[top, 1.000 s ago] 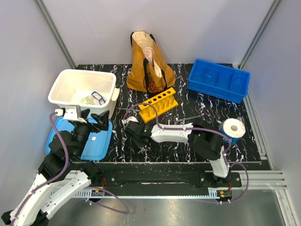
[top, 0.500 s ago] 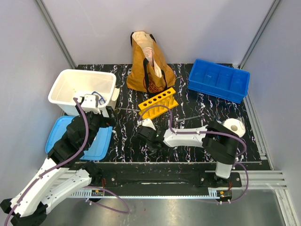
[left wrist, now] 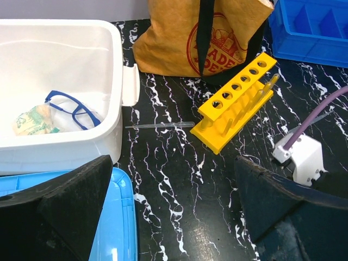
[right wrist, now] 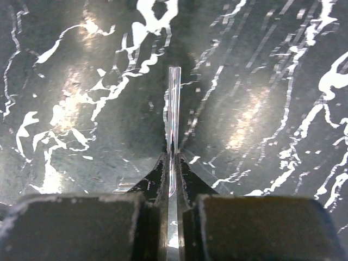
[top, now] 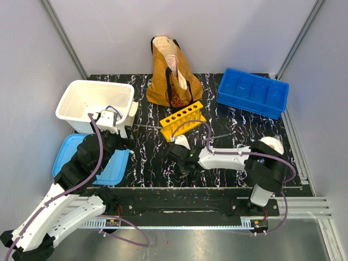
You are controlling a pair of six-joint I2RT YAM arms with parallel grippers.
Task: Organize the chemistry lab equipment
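Held tube: a thin clear tube point(right wrist: 173, 109) is pinched at its near end by the right end effector point(right wrist: 173, 163). The rest of the tube sticks straight out ahead of the fingertips, over the desk.
Right end effector: narrowed to a sliver and clamped on the thin clear tube. In the top view it point(top: 175, 157) sits low at the desk's middle, near the front of the rack and apart from it.
Rack: the yellow plastic six-hole test-tube rack point(top: 183, 119) stands diagonally mid-desk, just in front of the bag. A row of yellow pegs stands along its side.
Loose tube: a slim clear pipette-like tube point(left wrist: 160, 125) lies flat on the desk between the rack and the bin.
Left end effector: spread wide and holding nothing point(left wrist: 171, 212), above the desk beside the bin's near corner.
Bin: a white plastic bin point(top: 70, 92) sits at the desk's left and holds blue-framed safety glasses point(left wrist: 70, 109).
Lid: a light-blue flat lid point(left wrist: 117, 228) lies in front of the bin.
Bag: a mustard-brown tote bag point(top: 171, 76) stands at the back.
Tray: a blue compartment tray point(top: 253, 92) sits at the back right.
Desk: black with white veins point(top: 141, 157).
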